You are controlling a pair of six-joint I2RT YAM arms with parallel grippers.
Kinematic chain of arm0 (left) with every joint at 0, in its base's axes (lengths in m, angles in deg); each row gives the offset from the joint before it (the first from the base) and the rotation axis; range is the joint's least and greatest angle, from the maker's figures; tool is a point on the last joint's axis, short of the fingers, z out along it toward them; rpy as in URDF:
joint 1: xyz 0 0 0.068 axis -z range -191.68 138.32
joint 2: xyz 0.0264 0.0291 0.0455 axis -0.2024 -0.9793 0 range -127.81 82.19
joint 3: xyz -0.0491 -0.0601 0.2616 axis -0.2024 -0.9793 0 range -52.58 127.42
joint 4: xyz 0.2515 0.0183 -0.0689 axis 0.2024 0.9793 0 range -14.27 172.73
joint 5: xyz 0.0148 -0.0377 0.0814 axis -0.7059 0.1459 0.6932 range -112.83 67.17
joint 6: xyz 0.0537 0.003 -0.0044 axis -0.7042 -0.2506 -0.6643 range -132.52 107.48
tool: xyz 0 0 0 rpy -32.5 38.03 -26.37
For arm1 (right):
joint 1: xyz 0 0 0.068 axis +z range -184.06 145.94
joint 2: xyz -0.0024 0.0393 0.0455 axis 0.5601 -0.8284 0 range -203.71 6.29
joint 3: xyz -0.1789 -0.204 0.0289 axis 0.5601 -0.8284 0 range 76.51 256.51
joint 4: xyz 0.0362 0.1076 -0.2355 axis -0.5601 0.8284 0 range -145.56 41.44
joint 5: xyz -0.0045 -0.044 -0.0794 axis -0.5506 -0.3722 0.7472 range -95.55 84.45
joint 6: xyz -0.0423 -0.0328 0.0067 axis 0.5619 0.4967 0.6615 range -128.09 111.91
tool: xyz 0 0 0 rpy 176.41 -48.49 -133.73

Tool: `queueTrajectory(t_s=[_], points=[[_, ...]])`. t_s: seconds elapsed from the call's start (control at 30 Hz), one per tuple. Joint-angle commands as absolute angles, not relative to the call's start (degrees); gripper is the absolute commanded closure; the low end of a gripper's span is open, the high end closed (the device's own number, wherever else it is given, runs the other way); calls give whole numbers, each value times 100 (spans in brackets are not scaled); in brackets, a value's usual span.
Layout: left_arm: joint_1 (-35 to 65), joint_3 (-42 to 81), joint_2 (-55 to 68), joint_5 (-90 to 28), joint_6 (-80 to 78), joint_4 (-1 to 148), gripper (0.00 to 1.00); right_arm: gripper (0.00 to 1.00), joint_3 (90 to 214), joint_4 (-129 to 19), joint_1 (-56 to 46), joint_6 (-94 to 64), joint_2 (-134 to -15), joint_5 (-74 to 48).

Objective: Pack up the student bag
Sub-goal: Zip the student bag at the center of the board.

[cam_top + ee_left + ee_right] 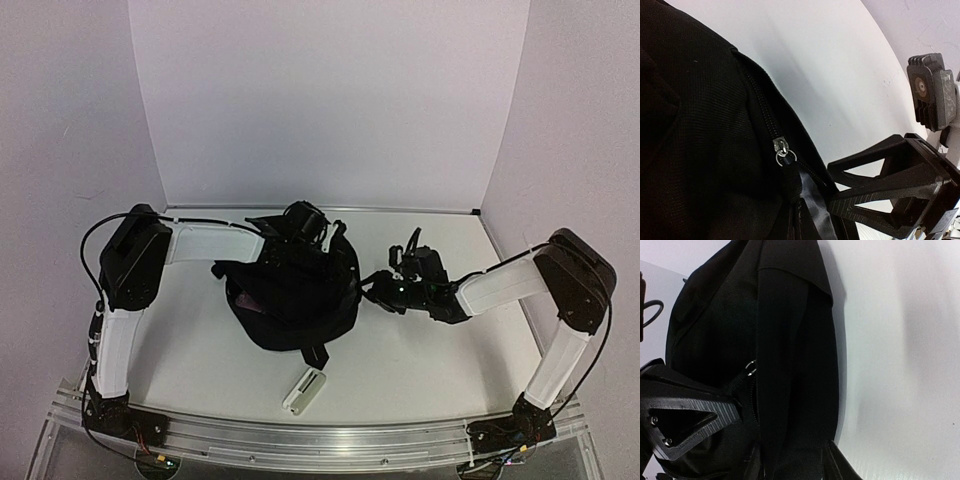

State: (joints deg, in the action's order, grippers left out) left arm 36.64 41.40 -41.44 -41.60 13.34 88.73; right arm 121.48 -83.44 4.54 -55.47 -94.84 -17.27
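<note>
Overhead, we see a black bag (295, 305) slumped in the middle of a white table (440, 360), between two white arms that reach in from either side. Its mouth gapes toward the left, and a black strap trails off its near edge. A small white oblong (305, 389) lies on the table just in front of the bag, apart from it.

We find the left claw (834, 189) at the far side of the bag, up by its top rim. Its jaws are closed. In the left wrist view their tips meet the bag's edge where the grey lining (812, 200) shows, and they appear to pinch a zip pull's tab. The metal zip pull (782, 152) sits on the zip just beside them.

We find the right claw (372, 287) against the bag's right side. In the right wrist view its jaws stand partly apart, the tips of both fingers at the bottom edge. A thick fold of black fabric runs between them. We cannot tell whether the fingers press on it. The same zip pull (750, 367) shows just above the left claw's ribbed finger.
</note>
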Motion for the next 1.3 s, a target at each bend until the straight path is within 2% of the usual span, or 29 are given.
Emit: queueTrajectory(t_s=[0.0,0.27,0.47,0.63,0.77,0.87,1.03,1.27], points=[[3640,4057,-3779,-4609,1438,8855,100,53,12577,-8027,384,-5241,-9283,-1637],[3646,3807,-3618,-4640,1551,8872,100,43,12909,-8003,117,-5055,-9429,-1922],[3649,3786,-3601,-4794,1585,8843,100,45,13491,-7615,80,-4733,-9934,-2017],[3648,3788,-3580,-4876,1579,8861,100,62,13884,-7432,76,-4563,-10294,-2065],[3648,3741,-3515,-5003,1578,8883,100,88,14077,-7419,75,-4613,-10459,-2005],[3657,3639,-3381,-5069,1601,8925,100,100,14139,-7405,76,-4722,-10505,-1745],[3657,3394,-3134,-5506,1702,8995,100,100,14230,-7253,71,-4919,-10522,-1042],[3691,2929,-2761,-6140,1850,9039,100,100,14436,-7192,51,-5123,-10646,-727]])
